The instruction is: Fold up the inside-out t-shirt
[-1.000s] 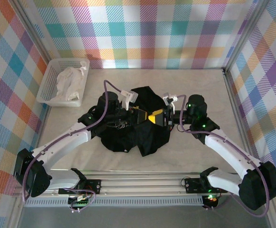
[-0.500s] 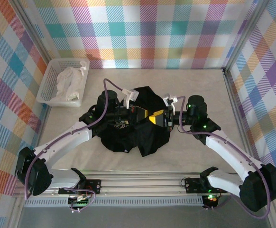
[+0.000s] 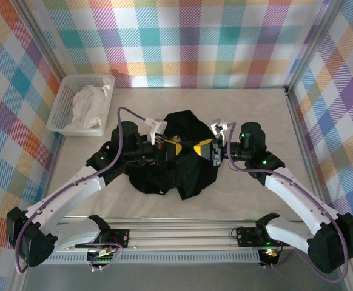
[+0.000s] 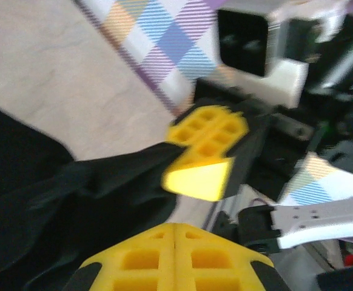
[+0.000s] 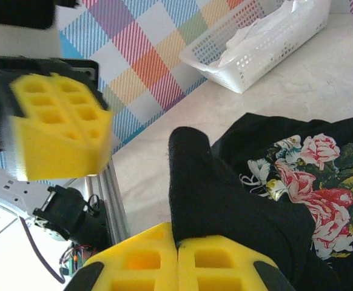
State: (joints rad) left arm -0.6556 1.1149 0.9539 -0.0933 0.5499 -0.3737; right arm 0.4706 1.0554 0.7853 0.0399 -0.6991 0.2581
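black cotton, the t-shirt (image 3: 176, 173) lies in a rumpled heap at the centre of the desk (image 3: 255, 109), bunched and lobed with no sleeve or hem laid out straight. the left fingers (image 3: 175, 145) and the right fingers (image 3: 202, 146) face each other over its middle, a little to the right, close together but apart. from the right wrist, the right fingers (image 5: 213, 264) are pressed together with a tongue of the t-shirt (image 5: 201, 182) rising out of the seam between them, so they are clamped on the cloth; a rose print (image 5: 313, 182) shows at three o'clock of that tongue. from the left wrist, the left fingers (image 4: 140, 260) are also pressed together, with dark cloth (image 4: 55, 206) lying against them at nine o'clock, but i cannot tell whether any of it is caught in the seam. a white basket (image 3: 60, 109) holding a white cloth (image 3: 88, 104) sits at ten o'clock on the desk, well apart from the shirt. as for progress, i judge the task to be at its very beginning: no fold is made, and the shirt is not even spread. left to do, by my reading, is to lift and shake or pull it open, lay it flat, then bring the sleeves and sides in and double it over.
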